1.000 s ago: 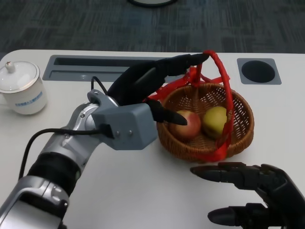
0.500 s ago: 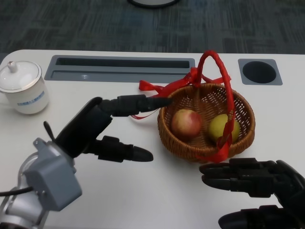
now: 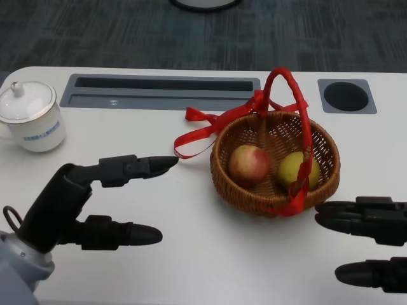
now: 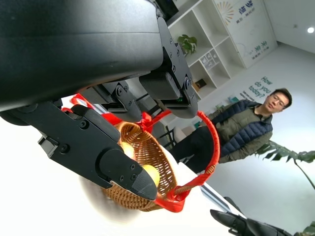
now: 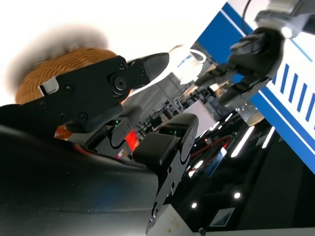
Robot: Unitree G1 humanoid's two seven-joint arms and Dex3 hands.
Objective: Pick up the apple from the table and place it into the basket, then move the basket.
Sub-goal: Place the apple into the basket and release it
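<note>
The apple (image 3: pixel 248 164) is seen in the wicker basket (image 3: pixel 275 190); left hand (image 3: pixel 89 203) and right hand (image 3: pixel 369 244) are spread, empty; mug lettering is unreadable.

My left hand (image 4: pixel 106 105) fills the near field, its fingers (image 4: pixel 98 152) apart and holding nothing. Beyond them I see the wicker basket (image 4: pixel 140 179) with its red handle (image 4: pixel 209 147) upright; behind stands a person (image 4: pixel 241 125) beside shelving (image 4: pixel 206 44).

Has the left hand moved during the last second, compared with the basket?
Yes. The left hand has pulled back from over the basket toward the robot; it is now open beside it, apart from the rim.
</note>
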